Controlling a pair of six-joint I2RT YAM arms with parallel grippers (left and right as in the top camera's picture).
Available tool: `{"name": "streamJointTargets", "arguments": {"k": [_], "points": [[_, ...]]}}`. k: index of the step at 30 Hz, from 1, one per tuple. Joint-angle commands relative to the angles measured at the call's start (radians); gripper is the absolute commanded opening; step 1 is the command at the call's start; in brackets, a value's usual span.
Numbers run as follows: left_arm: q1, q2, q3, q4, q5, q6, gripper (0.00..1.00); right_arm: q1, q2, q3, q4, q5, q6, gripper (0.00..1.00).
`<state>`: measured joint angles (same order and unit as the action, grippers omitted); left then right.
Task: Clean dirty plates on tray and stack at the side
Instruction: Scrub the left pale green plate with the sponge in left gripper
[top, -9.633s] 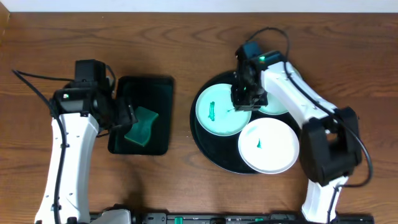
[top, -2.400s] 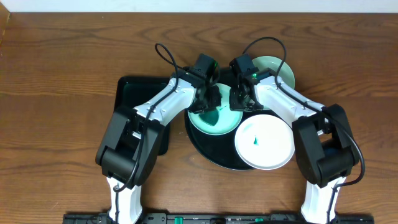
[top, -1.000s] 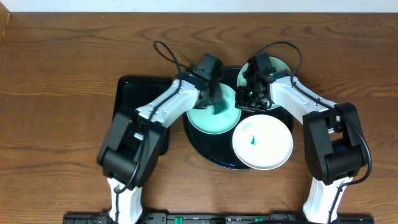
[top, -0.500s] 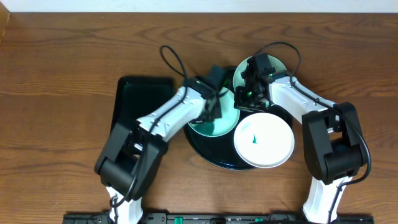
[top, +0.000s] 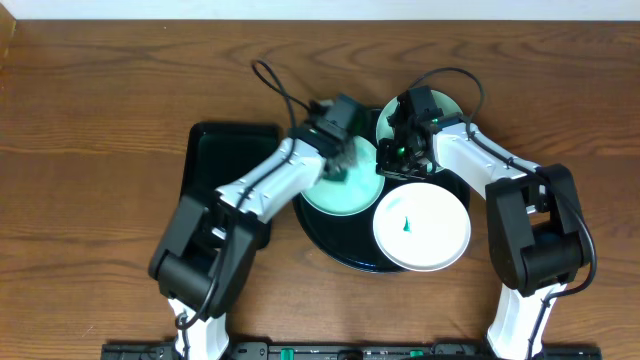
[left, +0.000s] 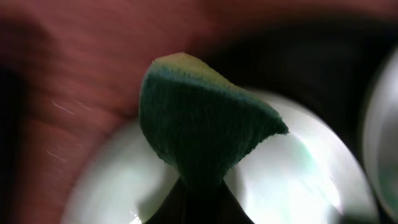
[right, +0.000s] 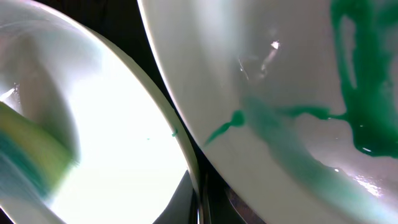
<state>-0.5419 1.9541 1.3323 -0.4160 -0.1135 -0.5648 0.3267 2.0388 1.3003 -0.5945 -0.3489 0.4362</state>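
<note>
On the round black tray (top: 335, 248) lie three plates. My left gripper (top: 340, 166) (left: 199, 194) is shut on a green sponge (left: 205, 130), which rests on the left mint-green plate (top: 345, 197) (left: 305, 180). That plate's right rim (right: 124, 143) sits pinched in my shut right gripper (top: 398, 160) (right: 199, 200). A white plate (top: 425, 235) (right: 280, 81) with green smears lies at the tray's front right, close to the held rim. The second mint-green plate (top: 452, 108) sits at the back right, partly hidden by my right arm.
A rectangular black tray (top: 215, 165) sits left of the round one, partly under my left arm. Brown wood-grain tabletop (top: 100, 150) stretches to the left and right (top: 590, 120). Both arms cross over the round tray's back half.
The left gripper has slid the sponge back and forth over the left mint-green plate, now nearer its back edge. The right gripper has stayed on the rim.
</note>
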Motion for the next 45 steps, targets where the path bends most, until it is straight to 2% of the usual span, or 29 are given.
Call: {"name": "streamJointTargets", "arguments": {"k": [1, 7, 11, 17, 20, 24, 29, 32, 37, 42, 45], "points": [[0.071, -0.007, -0.002, -0.043, -0.088, 0.071, 0.07, 0.042, 0.087, -0.051, -0.010, 0.026, 0.012, 0.01], [0.038, -0.007, -0.002, -0.278, 0.232, 0.071, 0.07, 0.053, 0.087, -0.051, 0.009, 0.034, 0.012, 0.01], [-0.022, -0.007, -0.002, -0.265, 0.338, 0.070, 0.07, 0.053, 0.087, -0.051, 0.011, 0.033, 0.012, 0.01], [-0.066, -0.007, -0.002, -0.105, 0.326, 0.062, 0.07, 0.053, 0.087, -0.051, 0.005, 0.026, 0.012, 0.01], [-0.056, -0.007, -0.002, -0.060, 0.203, 0.051, 0.07, 0.053, 0.087, -0.051, 0.005, 0.026, 0.012, 0.01], [-0.027, -0.007, -0.002, -0.052, -0.034, 0.029, 0.07, 0.053, 0.087, -0.051, 0.004, 0.026, 0.012, 0.01], [0.011, -0.007, -0.002, -0.079, -0.078, 0.018, 0.07, 0.053, 0.087, -0.051, 0.004, 0.026, 0.012, 0.01], [0.013, -0.006, -0.002, -0.160, -0.029, 0.010, 0.07, 0.053, 0.087, -0.051, 0.004, 0.026, 0.012, 0.01], [-0.006, 0.006, -0.002, -0.261, 0.227, 0.003, 0.08, 0.053, 0.087, -0.051, 0.005, 0.026, 0.012, 0.01], [-0.019, 0.033, -0.002, -0.220, 0.365, 0.003, 0.07, 0.053, 0.087, -0.051, 0.004, 0.025, 0.012, 0.01], [-0.018, 0.062, -0.002, -0.174, 0.368, -0.008, 0.07, 0.053, 0.087, -0.051, 0.002, 0.022, 0.012, 0.01]]}}
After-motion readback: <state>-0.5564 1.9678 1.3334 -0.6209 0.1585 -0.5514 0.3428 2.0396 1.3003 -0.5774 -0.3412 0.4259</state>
